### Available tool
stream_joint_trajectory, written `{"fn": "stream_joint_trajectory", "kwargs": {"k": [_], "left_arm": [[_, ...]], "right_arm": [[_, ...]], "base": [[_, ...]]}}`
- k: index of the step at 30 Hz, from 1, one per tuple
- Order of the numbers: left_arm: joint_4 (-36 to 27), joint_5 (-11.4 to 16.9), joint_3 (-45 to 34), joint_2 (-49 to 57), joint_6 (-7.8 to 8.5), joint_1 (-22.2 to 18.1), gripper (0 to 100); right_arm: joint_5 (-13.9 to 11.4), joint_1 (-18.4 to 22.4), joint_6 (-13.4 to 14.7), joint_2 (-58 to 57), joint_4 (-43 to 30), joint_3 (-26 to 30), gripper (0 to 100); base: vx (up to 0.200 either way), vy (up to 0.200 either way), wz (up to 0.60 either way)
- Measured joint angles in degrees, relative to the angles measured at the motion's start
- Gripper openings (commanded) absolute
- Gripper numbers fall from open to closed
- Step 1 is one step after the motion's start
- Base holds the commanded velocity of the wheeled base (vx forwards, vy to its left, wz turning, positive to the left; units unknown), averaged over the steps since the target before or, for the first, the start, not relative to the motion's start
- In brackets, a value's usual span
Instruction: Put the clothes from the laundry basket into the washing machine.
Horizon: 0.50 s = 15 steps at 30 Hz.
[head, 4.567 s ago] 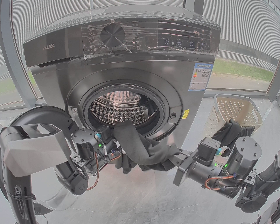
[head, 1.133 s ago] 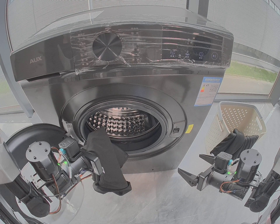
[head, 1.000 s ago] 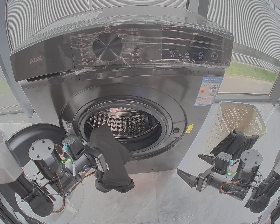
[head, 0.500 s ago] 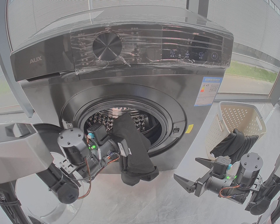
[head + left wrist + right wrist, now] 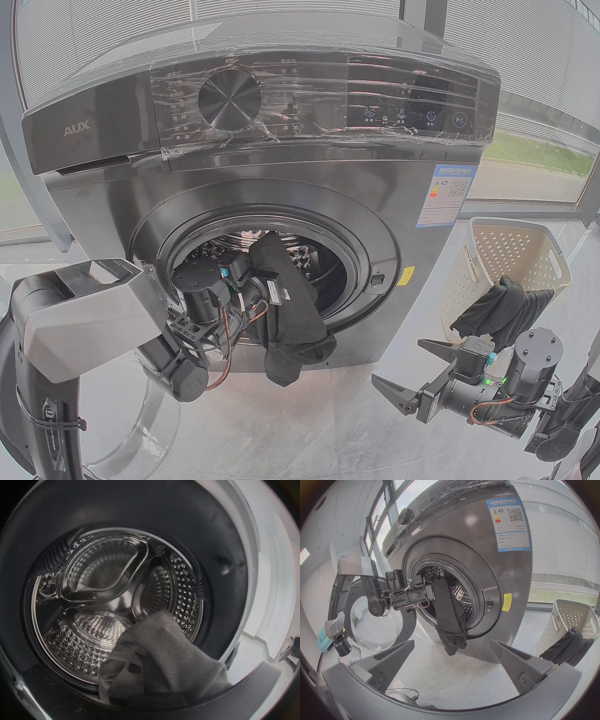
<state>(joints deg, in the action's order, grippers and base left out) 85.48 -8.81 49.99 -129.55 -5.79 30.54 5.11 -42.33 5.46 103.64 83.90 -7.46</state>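
A dark garment (image 5: 289,312) hangs over my left gripper (image 5: 273,289) at the mouth of the washing machine (image 5: 262,169). Its top sits inside the door ring and its tail droops below the rim. In the left wrist view the cloth (image 5: 162,664) covers my fingers, with the steel drum (image 5: 106,583) right behind it. My right gripper (image 5: 399,362) stands open and empty low to the right of the machine, near the cream laundry basket (image 5: 522,240). More dark clothes (image 5: 500,309) drape over the basket's front edge.
The round glass door (image 5: 119,419) is swung open to the left of the opening, beside my left arm. Pale tiled floor (image 5: 325,431) lies between the two arms. Windows run behind the machine.
My left arm has moved forward, bringing the garment further into the drum mouth. The right gripper let go of the cloth earlier and has stayed open.
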Motion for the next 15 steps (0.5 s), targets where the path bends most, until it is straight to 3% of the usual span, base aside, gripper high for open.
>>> {"fn": "stream_joint_trajectory", "kwargs": {"k": [15], "left_arm": [[-8.30, -0.05, 17.94, -9.01, 0.38, -1.96, 0]], "right_arm": [[-0.11, -0.01, 0.00, 0.21, -0.04, 0.02, 100]], "base": [[0.000, 0.000, 0.00]]}}
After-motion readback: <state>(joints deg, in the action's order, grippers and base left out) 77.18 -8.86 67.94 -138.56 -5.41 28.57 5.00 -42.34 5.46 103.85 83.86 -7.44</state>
